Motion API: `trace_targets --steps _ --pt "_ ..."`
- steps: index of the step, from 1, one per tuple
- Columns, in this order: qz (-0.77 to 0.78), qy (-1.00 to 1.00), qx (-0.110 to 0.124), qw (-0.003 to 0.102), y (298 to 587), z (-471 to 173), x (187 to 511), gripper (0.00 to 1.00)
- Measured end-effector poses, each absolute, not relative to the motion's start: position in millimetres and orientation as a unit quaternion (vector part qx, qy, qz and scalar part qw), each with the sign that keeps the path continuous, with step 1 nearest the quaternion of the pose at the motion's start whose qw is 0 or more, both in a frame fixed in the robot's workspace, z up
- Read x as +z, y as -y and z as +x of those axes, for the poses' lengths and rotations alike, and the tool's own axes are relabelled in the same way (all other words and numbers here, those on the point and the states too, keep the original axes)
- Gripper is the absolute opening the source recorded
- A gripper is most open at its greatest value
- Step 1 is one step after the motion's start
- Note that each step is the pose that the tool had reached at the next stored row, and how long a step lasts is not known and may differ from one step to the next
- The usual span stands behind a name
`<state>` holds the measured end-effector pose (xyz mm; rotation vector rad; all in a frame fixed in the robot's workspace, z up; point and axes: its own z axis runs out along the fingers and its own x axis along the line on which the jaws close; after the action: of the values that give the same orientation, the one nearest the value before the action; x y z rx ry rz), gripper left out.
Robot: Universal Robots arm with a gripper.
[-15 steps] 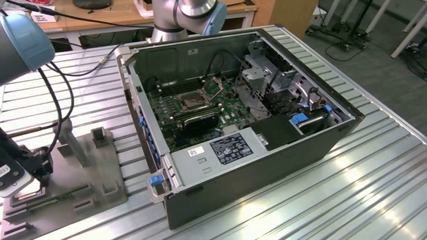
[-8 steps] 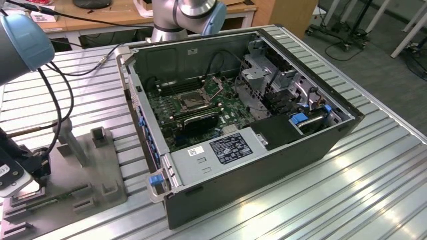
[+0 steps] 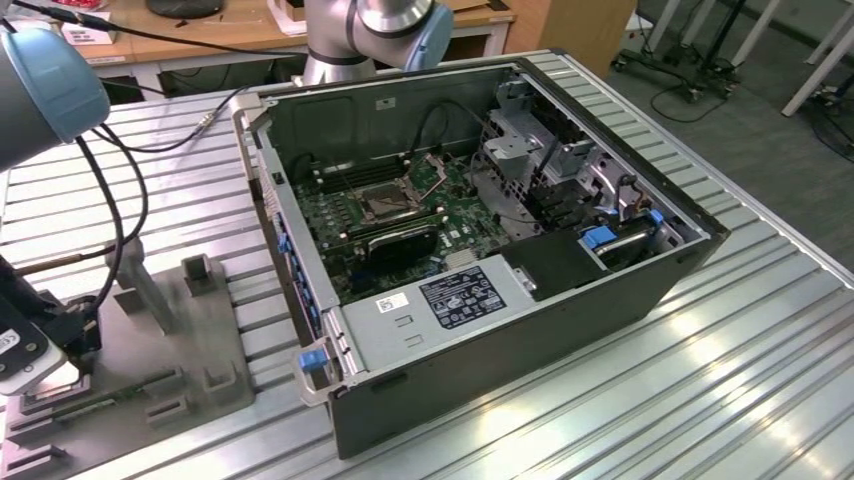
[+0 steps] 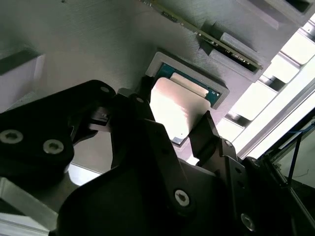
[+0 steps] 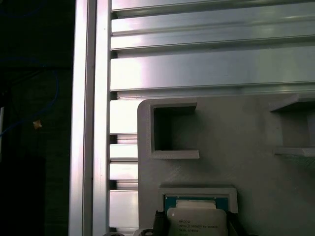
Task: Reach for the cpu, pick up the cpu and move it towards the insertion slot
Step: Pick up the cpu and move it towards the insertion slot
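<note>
Your hand (image 4: 174, 110) is spread narrowly, with a finger (image 4: 209, 132) just beside each of two opposite edges of the cpu (image 4: 170, 101). The cpu lies flat in a recess of the grey tray (image 4: 98, 39) on the slatted desk (image 3: 694, 370). Well apart from it, the slot (image 3: 378, 203) sits inside the open case (image 3: 534, 330)
</note>
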<state>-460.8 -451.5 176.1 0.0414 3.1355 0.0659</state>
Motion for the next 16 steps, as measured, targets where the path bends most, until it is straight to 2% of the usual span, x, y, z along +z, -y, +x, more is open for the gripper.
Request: trace_targets --steps 16 --pt "0.013 -1.000 0.020 0.003 451.5 -460.8 185.9 0.55"
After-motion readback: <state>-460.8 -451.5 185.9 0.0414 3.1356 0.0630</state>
